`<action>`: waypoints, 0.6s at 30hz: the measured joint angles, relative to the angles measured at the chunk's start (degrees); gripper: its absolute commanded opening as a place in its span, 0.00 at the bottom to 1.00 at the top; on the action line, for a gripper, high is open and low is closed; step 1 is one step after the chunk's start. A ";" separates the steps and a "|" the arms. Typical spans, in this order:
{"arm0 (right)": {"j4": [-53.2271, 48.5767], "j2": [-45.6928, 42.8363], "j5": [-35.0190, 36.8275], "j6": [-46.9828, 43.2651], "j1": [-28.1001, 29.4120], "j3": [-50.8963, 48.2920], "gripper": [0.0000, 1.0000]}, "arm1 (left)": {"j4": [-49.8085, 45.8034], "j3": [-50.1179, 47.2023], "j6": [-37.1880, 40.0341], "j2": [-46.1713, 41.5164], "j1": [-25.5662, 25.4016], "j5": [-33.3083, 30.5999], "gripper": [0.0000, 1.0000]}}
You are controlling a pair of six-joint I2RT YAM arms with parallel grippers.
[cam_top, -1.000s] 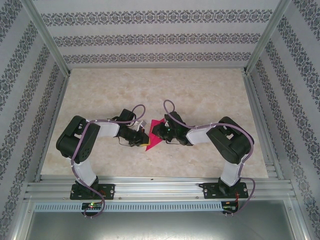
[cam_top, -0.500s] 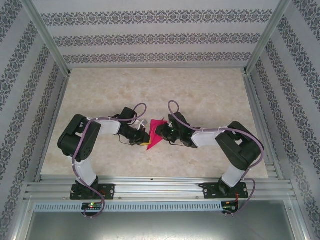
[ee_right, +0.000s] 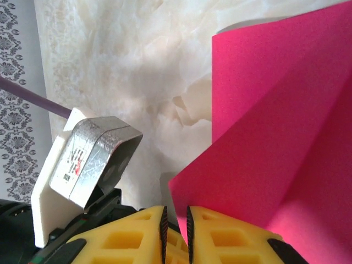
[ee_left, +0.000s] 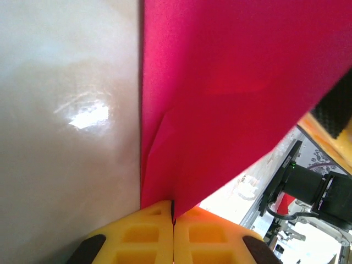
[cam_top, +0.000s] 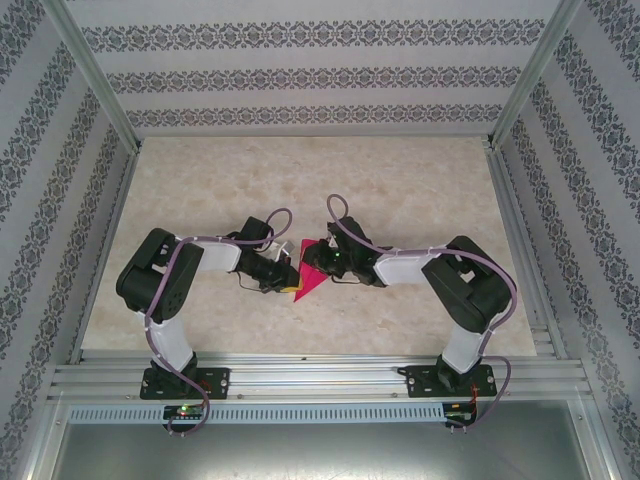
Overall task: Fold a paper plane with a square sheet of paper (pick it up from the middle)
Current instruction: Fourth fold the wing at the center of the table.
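**While the left tool [ee_left: 172,209] pinches it and the right tool [ee_right: 175,214] stands part open around its edge, the pink paper [ee_left: 231,93] hangs between them**

Because its yellow fingers [ee_left: 143,231] are pressed flat together, the left tool leaves no gap. A corner of the pink paper is nipped in the seam where they meet. From that seam the paper rises as a broad sheet, with a short crease running up near its left edge.

The right tool's yellow fingers [ee_right: 132,236] stand a narrow slit apart. A folded edge of the paper runs down into that slit, but this tool is not clamped on it. In the right wrist view the paper shows two layers meeting along a slanting fold.

From above, the two tools face each other almost tip to tip over the near half of the pale marbled surface [cam_top: 400,190]. The paper shows there as a small pink triangle between and just below them, its point toward the arm bases. Whether that point touches the surface cannot be told.

The left arm [cam_top: 165,285] and the right arm [cam_top: 465,290] bend inward from their bases, each trailing a purple cable [ee_right: 33,99]. Patterned walls [cam_top: 300,75] close in the surface on three sides, and a metal rail [cam_top: 320,378] runs along its near edge.
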 measured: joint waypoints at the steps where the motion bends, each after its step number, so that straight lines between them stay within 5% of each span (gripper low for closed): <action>1: 0.00 0.35 -0.09 0.00 0.00 0.20 0.19 | 0.31 -0.15 -0.35 -0.09 0.00 0.00 0.06; 18: 0.15 2.03 -1.20 -0.20 -1.11 0.33 0.19 | 4.87 -2.58 -3.48 -0.87 0.11 0.00 0.04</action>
